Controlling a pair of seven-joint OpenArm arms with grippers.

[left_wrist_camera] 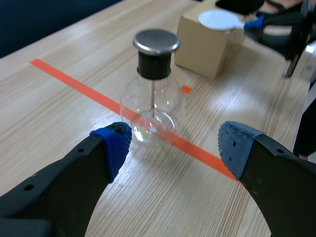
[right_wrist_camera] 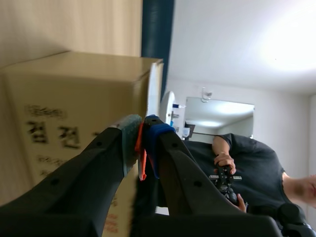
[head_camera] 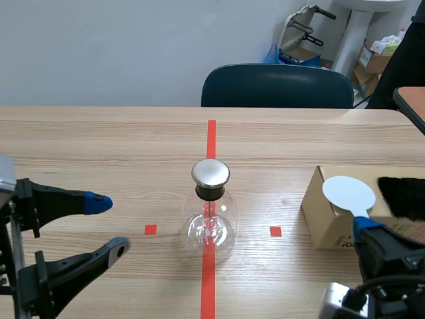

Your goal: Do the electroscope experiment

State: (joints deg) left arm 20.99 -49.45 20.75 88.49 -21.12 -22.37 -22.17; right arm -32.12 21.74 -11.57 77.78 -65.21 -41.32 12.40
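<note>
**A:** While we're on the scene view, where does the electroscope (head_camera: 210, 206) stand?

**B:** Upright on the table (head_camera: 99, 139), on the middle tape line between the arms. The left gripper (head_camera: 109, 224) hangs open near it. The right gripper (head_camera: 364, 226) pinches the handle of a paddle (head_camera: 348, 194), whose white disc lies over a cardboard box (head_camera: 317, 216) beside a black furry pad (head_camera: 402, 197).

**A:** And the left wrist view?

**B:** Fingers spread wide, with the electroscope just ahead between them, untouched.

**A:** The right wrist view?

**B:** Fingers clamped on the paddle's thin handle, the box close beside.

**A:** How will they handle?

**B:** I'd judge the electroscope to be thin glass: smooth, fragile, easily tipped. It's best steadied gently low on the bulb or at the dark neck. The paddle looks light and stiff, so the handle is the sensible hold, leaving the disc untouched.
</note>
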